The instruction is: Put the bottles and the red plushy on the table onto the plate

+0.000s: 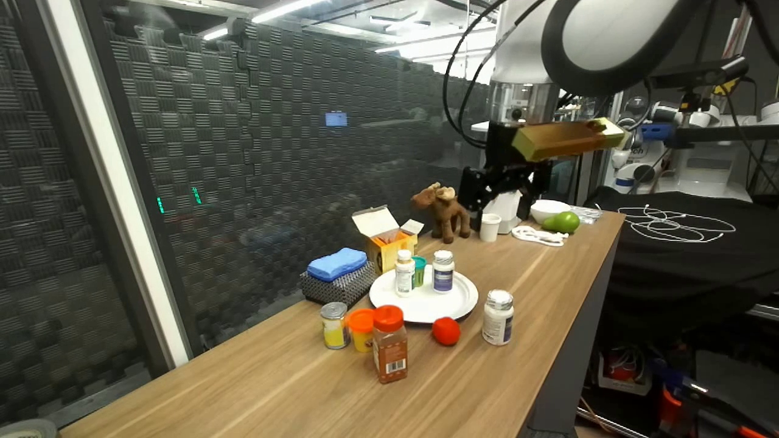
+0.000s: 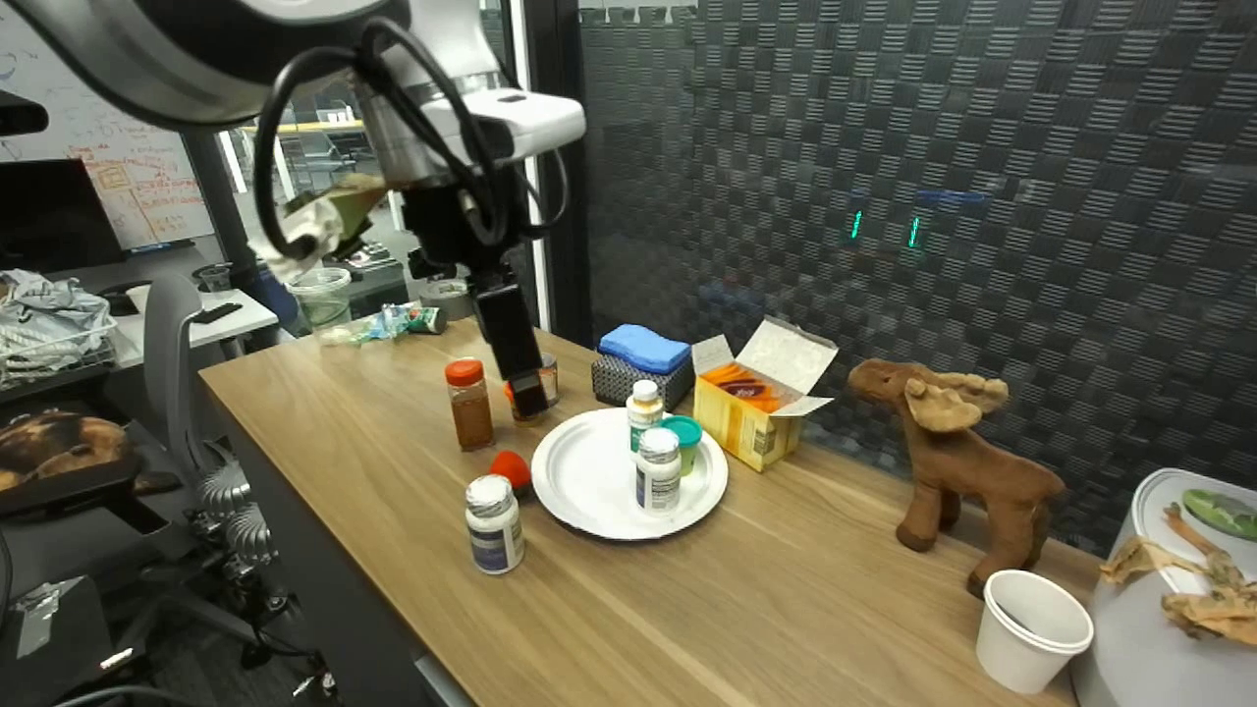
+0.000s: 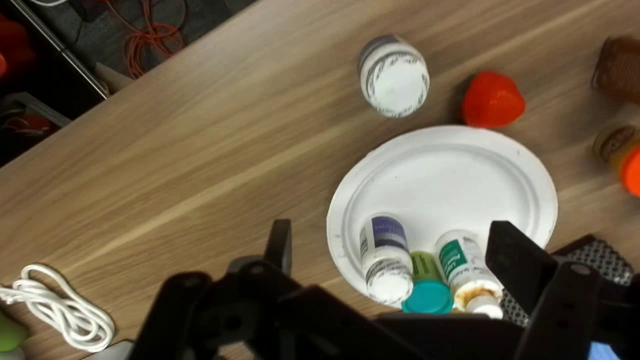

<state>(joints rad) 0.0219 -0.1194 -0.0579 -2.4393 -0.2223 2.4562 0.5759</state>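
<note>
My gripper [image 3: 390, 234] gapes wide, empty. The red plushy [image 3: 492, 100] and a white bottle [image 3: 395, 80] sit off the plate [image 3: 465, 185], toward the free long edge of the bench [image 3: 225, 150]; an off-centre pinch might roll or topple them.

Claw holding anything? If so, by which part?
Nothing is held: the claw is open, its jaws apart; the bottles seen between them in the wrist view stand on the plate.

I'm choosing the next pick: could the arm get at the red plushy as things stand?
Probably yes: the jaws stand open, and nothing covers the red plushy, though the plate lies close beside it.
</note>
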